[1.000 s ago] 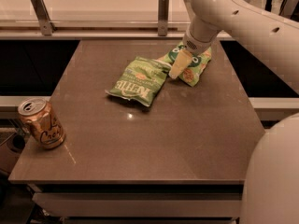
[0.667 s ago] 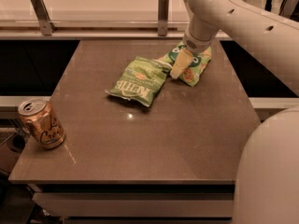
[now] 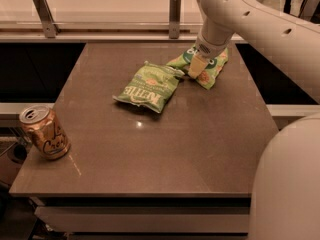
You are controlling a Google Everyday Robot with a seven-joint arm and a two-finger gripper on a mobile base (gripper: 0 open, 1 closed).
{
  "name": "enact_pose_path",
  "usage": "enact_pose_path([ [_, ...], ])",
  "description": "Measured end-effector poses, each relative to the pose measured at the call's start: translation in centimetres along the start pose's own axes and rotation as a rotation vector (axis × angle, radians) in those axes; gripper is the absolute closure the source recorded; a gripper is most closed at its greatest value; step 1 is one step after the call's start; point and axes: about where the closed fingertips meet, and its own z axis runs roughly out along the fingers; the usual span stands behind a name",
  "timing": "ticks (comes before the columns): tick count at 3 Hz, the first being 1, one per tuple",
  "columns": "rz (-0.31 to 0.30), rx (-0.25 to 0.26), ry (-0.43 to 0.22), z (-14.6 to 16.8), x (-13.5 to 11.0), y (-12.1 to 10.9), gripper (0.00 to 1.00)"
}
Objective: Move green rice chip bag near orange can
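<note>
My gripper (image 3: 196,68) is down on the green rice chip bag (image 3: 214,70) at the far right of the table (image 3: 175,154). I cannot tell if it is gripping. The Kettle chip bag (image 3: 147,86) lies just beside, on the way to the orange can (image 3: 45,133), well apart at the near left corner.

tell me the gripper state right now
gripper: down on the green rice chip bag; open or closed cannot be told
</note>
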Motion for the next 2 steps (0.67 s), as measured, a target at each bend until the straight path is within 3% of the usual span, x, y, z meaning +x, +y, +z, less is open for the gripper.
enact_pose_path([
  [2, -0.002, -0.005, 0.005, 0.39, 0.06, 0.20, 0.87],
])
